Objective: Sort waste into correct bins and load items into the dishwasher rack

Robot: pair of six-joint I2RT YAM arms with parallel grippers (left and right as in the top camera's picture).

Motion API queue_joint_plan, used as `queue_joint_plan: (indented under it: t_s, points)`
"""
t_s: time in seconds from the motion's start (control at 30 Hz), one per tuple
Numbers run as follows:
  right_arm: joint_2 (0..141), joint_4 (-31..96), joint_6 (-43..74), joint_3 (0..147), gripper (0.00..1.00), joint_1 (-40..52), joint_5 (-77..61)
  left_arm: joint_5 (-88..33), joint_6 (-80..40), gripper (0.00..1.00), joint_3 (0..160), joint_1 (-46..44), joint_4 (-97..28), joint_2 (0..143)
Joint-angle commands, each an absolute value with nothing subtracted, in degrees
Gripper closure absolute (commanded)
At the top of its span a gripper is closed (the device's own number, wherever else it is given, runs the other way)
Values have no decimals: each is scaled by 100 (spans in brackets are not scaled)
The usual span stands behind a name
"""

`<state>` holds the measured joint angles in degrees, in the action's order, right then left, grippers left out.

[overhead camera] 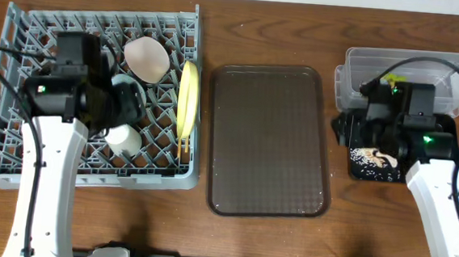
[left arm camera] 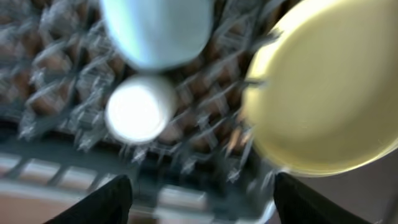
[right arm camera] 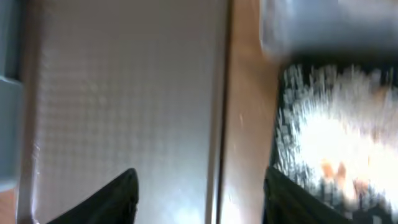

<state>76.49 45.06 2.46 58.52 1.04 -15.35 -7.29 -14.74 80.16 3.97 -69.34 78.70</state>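
Note:
The grey dishwasher rack (overhead camera: pixel 2 141) at the left holds a white bowl (overhead camera: pixel 146 59), an upright yellow plate (overhead camera: pixel 187 97), a light blue bowl (overhead camera: pixel 124 81), a small pale cup (overhead camera: pixel 122 138) and chopsticks (overhead camera: pixel 181 148). My left gripper (overhead camera: pixel 132 103) hovers over the rack, open and empty. The blurred left wrist view shows the blue bowl (left arm camera: pixel 155 31), cup (left arm camera: pixel 138 109) and plate (left arm camera: pixel 329 87) beyond the fingers (left arm camera: pixel 199 199). My right gripper (overhead camera: pixel 347 129) is open and empty at the left edge of the black tray (overhead camera: pixel 358 173), which holds rice (overhead camera: pixel 373 157) (right arm camera: pixel 336 137). The green wrapper (overhead camera: pixel 393 79) lies in the clear tub (overhead camera: pixel 452 67).
A large brown serving tray (overhead camera: pixel 269 139) lies between the rack and the bins; it also shows in the right wrist view (right arm camera: pixel 124 93). A strip of wooden table (right arm camera: pixel 242 124) separates it from the black tray. The clear tub's corner (right arm camera: pixel 323 25) shows at the top right.

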Motion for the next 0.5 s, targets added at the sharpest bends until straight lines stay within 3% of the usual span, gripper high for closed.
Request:
queue_joint_plan:
  t_s: [0.0, 0.2, 0.33, 0.37, 0.4, 0.43, 0.47]
  points:
    - [7642, 4897, 381, 5894, 42, 167, -1129, -338, -1118, 26, 7872, 408, -7242, 7778]
    - [7013, 5367, 429, 5819, 43, 169, -749, -340, -937, 26, 6993, 314, -6969, 6685]
    - [5876, 4762, 443, 5334, 42, 169, -596, -449, -685, 26, 6082, -38, -6246, 5280]
    - [5533, 4528, 440, 5137, 38, 169, -591, -447, -696, 26, 5881, -141, -6066, 4921]
    - [5286, 4383, 440, 5002, 21, 169, -548, -445, -757, 26, 5686, -228, -5902, 4582]
    - [4980, 4224, 440, 4829, 1, 169, -423, -445, -773, 16, 5478, -305, -5732, 4211]
    - [4716, 4143, 443, 4694, 1, 169, -338, -443, -770, 15, 5332, -344, -5610, 3929]
